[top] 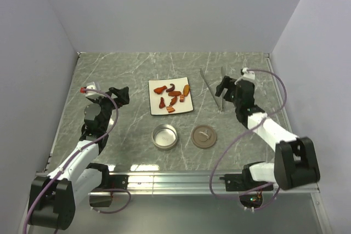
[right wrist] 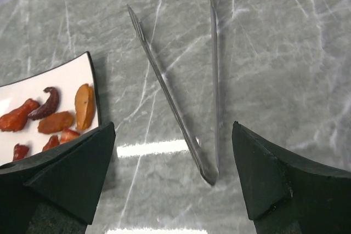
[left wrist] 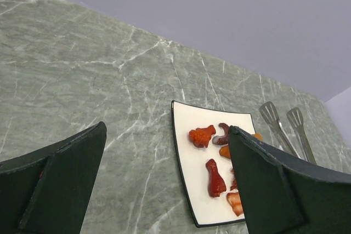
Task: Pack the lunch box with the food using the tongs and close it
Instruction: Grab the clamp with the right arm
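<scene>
The tongs (right wrist: pixel 170 100) lie flat on the marble table as a narrow V, with the joined end nearest my right gripper (right wrist: pixel 173 127). That gripper hovers over the joined end, open, and both fingers stand well clear of the metal. In the top view the tongs (top: pixel 211 87) lie right of the white plate (top: pixel 186 108), which carries the food (top: pixel 173 96). The round silver lunch box (top: pixel 164 136) stands open in front of the plate, its brown lid (top: pixel 204 136) flat beside it on the right. My left gripper (top: pixel 123 95) is open and empty, left of the plate.
Grey walls close the table at the back and on both sides. A metal rail (top: pixel 175 179) runs along the near edge by the arm bases. Purple cables (top: pixel 274 89) loop over both arms. In the left wrist view the plate (left wrist: pixel 186 152) lies ahead, with the tong tips (left wrist: pixel 279 127) beyond it.
</scene>
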Controlling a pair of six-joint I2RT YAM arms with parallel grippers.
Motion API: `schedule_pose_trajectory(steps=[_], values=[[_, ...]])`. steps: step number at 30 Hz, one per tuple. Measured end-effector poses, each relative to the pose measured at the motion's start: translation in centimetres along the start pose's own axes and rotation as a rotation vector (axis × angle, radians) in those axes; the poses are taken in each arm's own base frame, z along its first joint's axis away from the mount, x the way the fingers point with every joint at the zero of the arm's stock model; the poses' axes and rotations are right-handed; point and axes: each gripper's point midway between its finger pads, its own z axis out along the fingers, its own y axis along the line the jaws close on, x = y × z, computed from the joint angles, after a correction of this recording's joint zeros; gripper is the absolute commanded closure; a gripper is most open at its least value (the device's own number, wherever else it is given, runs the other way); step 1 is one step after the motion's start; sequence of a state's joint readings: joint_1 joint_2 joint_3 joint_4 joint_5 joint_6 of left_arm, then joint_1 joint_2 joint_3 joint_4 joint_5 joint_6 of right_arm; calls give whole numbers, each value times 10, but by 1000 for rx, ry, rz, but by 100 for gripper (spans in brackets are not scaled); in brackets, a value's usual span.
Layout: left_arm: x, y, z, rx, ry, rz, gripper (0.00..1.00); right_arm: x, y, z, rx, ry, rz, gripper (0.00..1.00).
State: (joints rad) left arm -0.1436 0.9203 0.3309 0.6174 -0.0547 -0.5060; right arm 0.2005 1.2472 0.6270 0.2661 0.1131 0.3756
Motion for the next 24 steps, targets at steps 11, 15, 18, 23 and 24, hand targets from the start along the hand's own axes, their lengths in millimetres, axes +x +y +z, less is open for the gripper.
schedule_pose_trajectory(steps=[11, 15, 18, 23, 24], values=[[-1, 0, 0, -4, -2, -7, 0, 37, -3, 57, 99, 287, -59, 7], [-4, 0, -1, -8, -13, -8, 0, 51, -6, 60, 119, 363, -77, 7], [-5, 0, -1, -8, -20, -8, 1, 61, -8, 61, 127, 416, -90, 7], [-7, 0, -1, -11, -27, -8, 1, 78, -5, 65, 119, 500, -110, 7], [-8, 0, -2, -10, -29, -9, 0, 80, -5, 65, 118, 511, -112, 7]])
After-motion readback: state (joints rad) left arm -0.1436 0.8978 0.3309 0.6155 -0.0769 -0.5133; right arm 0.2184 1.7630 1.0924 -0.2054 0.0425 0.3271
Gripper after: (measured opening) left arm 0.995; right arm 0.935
